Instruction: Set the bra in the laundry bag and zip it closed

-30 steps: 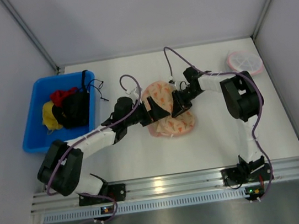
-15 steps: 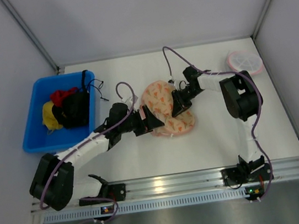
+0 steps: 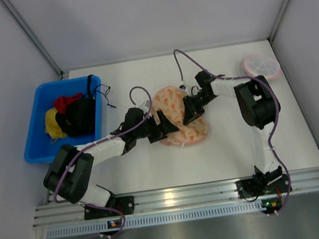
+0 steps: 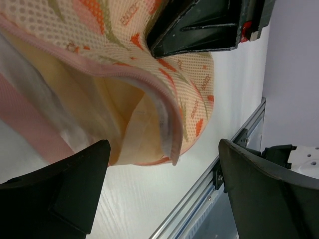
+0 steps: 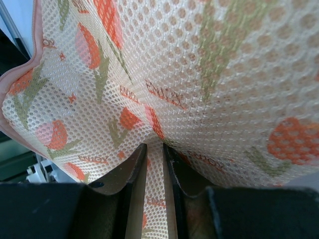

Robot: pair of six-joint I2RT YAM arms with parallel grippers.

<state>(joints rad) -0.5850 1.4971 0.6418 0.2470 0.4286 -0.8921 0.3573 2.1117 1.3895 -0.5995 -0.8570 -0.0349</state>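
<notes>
The laundry bag, cream mesh with orange prints and a pink edge, lies mid-table. My right gripper is shut on a pinched fold of the laundry bag's upper layer and holds it; the fold shows between the right gripper's fingers. In the left wrist view the bag's mouth gapes, and the tan-beige bra shows inside it. My left gripper stands wide open at the bag's left edge, and nothing lies between the left gripper's fingers. From above, the bra is hidden.
A blue bin with red, yellow and black clothes stands at the far left. A small round pink-rimmed mesh item lies at the back right. The aluminium rail runs along the near edge. Walls close in on three sides.
My left gripper has come down a little toward the bag, staying open. The right gripper keeps its pinch in the same place.
</notes>
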